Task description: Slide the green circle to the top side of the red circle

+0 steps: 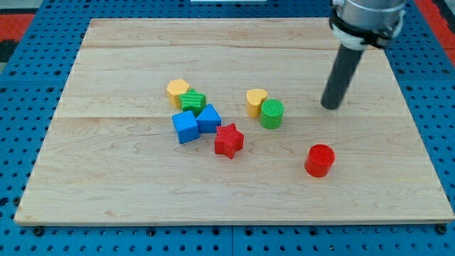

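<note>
The green circle (271,114) stands near the middle of the wooden board, touching a yellow block (257,101) on its upper left. The red circle (320,160) stands alone toward the view's lower right, below and right of the green circle. My tip (330,107) rests on the board to the right of the green circle, a clear gap away, and above the red circle.
A cluster sits left of centre: a yellow block (178,91), a green star (193,102), a blue cube (185,127), another blue block (208,118) and a red star (228,140). The wooden board (106,185) lies on a blue pegboard.
</note>
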You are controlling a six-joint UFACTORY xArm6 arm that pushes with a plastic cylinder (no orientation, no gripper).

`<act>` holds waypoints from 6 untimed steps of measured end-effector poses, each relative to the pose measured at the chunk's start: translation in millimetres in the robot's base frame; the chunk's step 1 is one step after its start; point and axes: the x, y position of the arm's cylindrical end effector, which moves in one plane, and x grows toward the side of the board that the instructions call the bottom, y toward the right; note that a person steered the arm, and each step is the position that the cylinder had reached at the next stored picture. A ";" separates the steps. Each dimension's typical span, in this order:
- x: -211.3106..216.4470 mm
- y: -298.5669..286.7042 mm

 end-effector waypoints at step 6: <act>69.3 -67.6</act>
